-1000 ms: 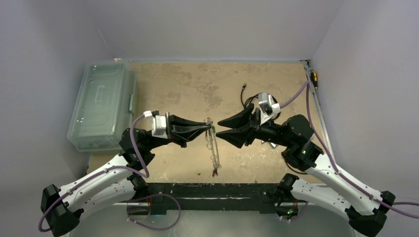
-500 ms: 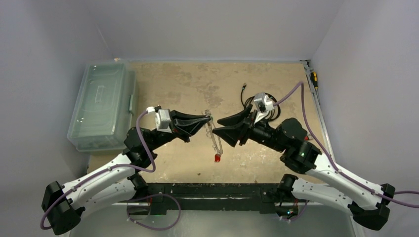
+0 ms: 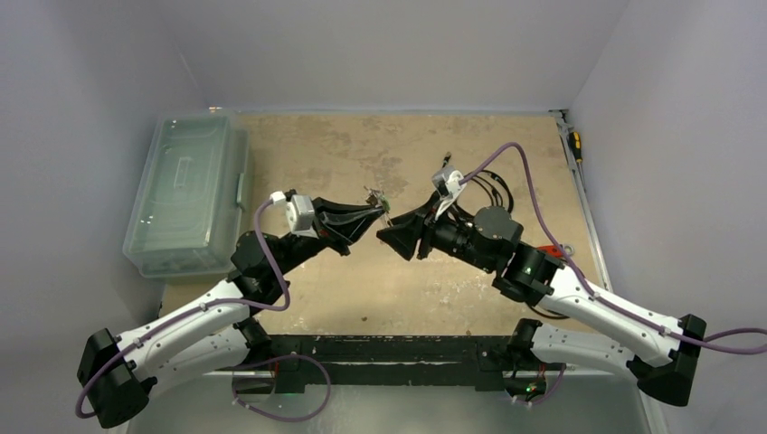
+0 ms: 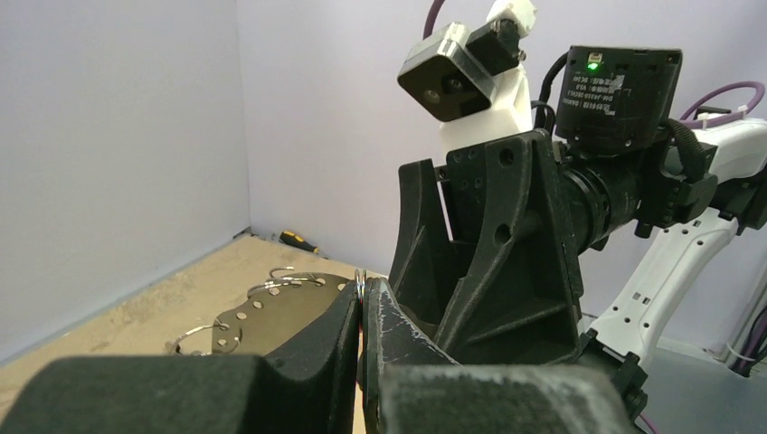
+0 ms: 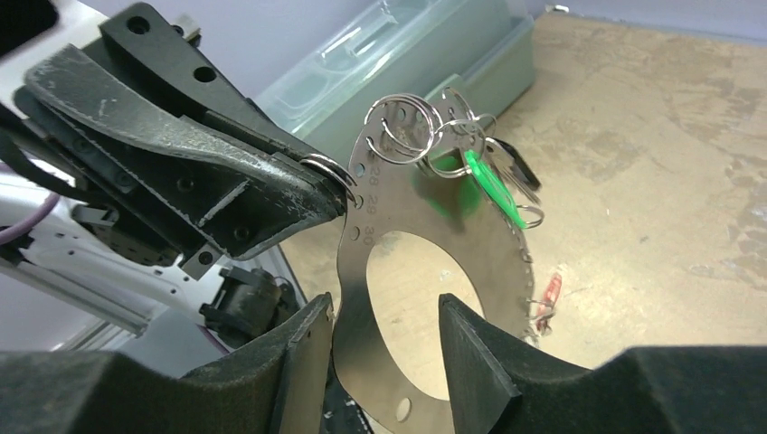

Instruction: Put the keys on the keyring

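The keyring (image 5: 355,271) is a flat silver oval plate with a wide central hole and small split rings along its edge. My left gripper (image 5: 336,185) is shut on one small ring at the plate's rim and holds it in the air. A green key (image 5: 488,185) and a black key (image 5: 517,172) hang from rings at the top, and a red key (image 5: 548,298) at the far side. My right gripper (image 5: 384,306) is open, and the plate's near rim passes between its fingers, close to the left one. From above, the left gripper (image 3: 384,210) and right gripper (image 3: 394,231) meet tip to tip.
A clear plastic lidded box (image 3: 185,194) stands at the table's left. A black coiled cable (image 3: 484,185) lies behind the right arm. A yellow-handled screwdriver (image 3: 573,145) rests by the right wall. The right arm's wrist (image 4: 615,181) is close in front of the left camera.
The keyring hung down with the red key at its bottom; now it is swung up between the grippers. Both arms moved toward the back, and the right gripper closed in on the plate.
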Motion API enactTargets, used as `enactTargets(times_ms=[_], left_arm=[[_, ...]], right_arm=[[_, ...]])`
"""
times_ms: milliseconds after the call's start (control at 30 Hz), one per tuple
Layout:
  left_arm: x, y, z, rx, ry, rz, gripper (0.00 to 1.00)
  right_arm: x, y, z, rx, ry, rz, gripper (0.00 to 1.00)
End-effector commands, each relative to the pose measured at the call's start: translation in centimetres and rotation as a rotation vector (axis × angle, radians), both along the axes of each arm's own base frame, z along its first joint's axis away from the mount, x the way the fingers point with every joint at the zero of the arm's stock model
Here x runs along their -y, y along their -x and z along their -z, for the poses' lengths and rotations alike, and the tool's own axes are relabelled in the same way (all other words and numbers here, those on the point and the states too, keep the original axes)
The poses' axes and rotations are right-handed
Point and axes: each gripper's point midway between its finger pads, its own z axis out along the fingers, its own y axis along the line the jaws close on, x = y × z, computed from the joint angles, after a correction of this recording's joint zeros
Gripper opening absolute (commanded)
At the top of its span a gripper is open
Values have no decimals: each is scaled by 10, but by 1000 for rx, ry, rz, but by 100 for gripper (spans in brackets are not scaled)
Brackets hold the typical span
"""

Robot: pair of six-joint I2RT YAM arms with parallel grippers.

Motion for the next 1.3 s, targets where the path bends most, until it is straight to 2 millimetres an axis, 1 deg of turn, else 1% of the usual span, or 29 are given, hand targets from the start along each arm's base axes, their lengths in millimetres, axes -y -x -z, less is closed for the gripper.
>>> enactTargets(times_ms=[0, 200, 300, 367, 500, 600, 633, 667, 767, 833, 900, 933, 967, 1033, 1067, 1100, 1133, 1200, 1267], left_arm=[[-7, 0, -22, 40, 69, -19, 0], [-5, -1, -19, 22, 73, -9, 0], [-4, 0, -19, 17, 75, -3, 0], [-5, 0, -19, 13, 78, -3, 0], [-5, -1, -17, 1, 77, -5, 0], [-5, -1, -13, -10, 67, -3, 1], [-5, 0, -12, -11, 59, -2, 10], [-5, 0, -13, -4, 47, -11, 21], [-11, -6, -15, -14, -3, -67, 45], [-14, -9, -20, -19, -48, -93, 55], [-14, -9, -29, -13, -103, -104, 61], [-14, -9, -32, -9, -137, -105, 62], [-13, -9, -28, -26, -196, -102, 63], [-11, -7, -34, -27, -275, -88, 62], [-11, -6, -37, -27, -306, -82, 62], [-10, -6, -33, -48, -353, -75, 61], [-9, -5, -34, -58, -384, -64, 59], [-6, 0, -33, -66, -452, -19, 56], [-2, 6, -33, -43, -526, 34, 55]], right_arm=[[2, -12, -40, 77, -55, 67, 44], [-2, -21, -45, 115, -58, 93, 32], [-3, -28, -44, 125, -47, 119, 23], [-3, -31, -43, 136, -39, 131, 14], [-5, -30, -48, 170, -61, 120, 0], [-3, -25, -54, 199, -81, 106, 0], [-1, -23, -57, 213, -87, 101, 0], [2, -22, -58, 224, -87, 102, 0], [9, -23, -58, 229, -53, 122, 0], [12, -23, -52, 222, 0, 127, 0], [16, -23, -46, 213, 52, 127, 0], [18, -22, -42, 211, 74, 126, 0], [20, -20, -41, 212, 90, 122, 0], [26, -18, -37, 214, 123, 119, 0], [28, -17, -36, 218, 143, 114, 0], [29, -16, -35, 222, 163, 107, 0], [30, -15, -34, 223, 190, 99, 0], [33, -12, -31, 229, 239, 80, 0], [35, -10, -26, 245, 298, 53, 0]])
